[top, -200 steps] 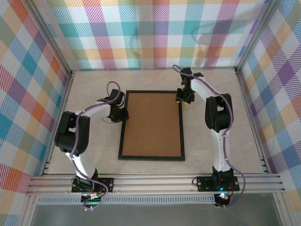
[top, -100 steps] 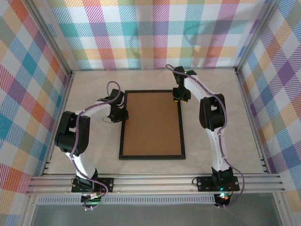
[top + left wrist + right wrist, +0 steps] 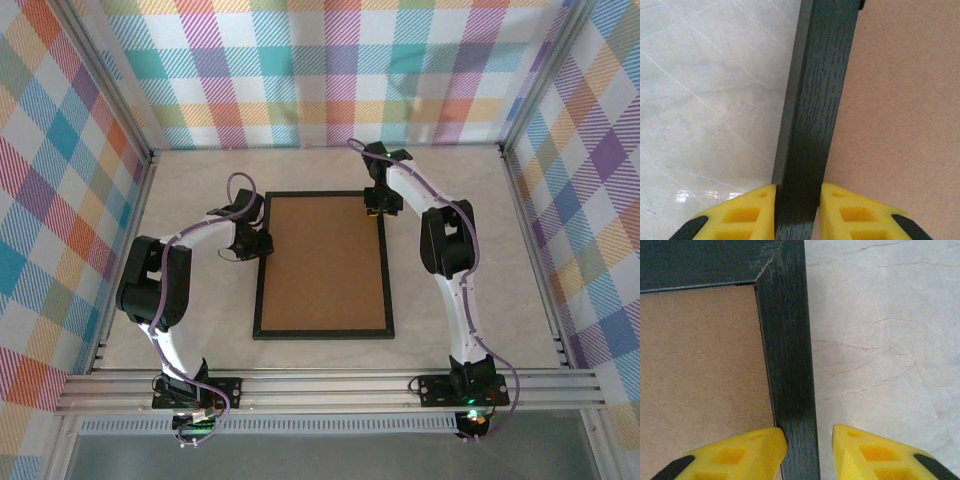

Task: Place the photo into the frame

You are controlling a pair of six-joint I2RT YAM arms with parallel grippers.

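Operator: Which step are you on?
Arms: Handling the frame [image 3: 322, 265]. It lies flat in the centre of the top view, brown back up, on the pale table [image 3: 300, 170]. Where the photo is I cannot tell. It may sit under that board, but that is a guess
Operator: And your fingers?
Arms: My left gripper [image 3: 797, 195] straddles the black left rail, at the upper left of the frame in the top view. Its yellow pads [image 3: 752, 210] press that rail from both sides, only narrowly parted, so I judge it a firm pinch. My right gripper [image 3: 810, 437] stands over the right rail, just below the upper right corner. One pad touches or overlaps the rail's inner edge. The other stands clear of the outer edge, with bare table between, so it is part open and holds nothing
Operator: What does the next move call for?
Arms: I judge the right fingers need to close on their rail first. Then both hands should lift or turn the frame together and level, since a one-sided pull would twist it. The rails are thin, so each grip must be centred
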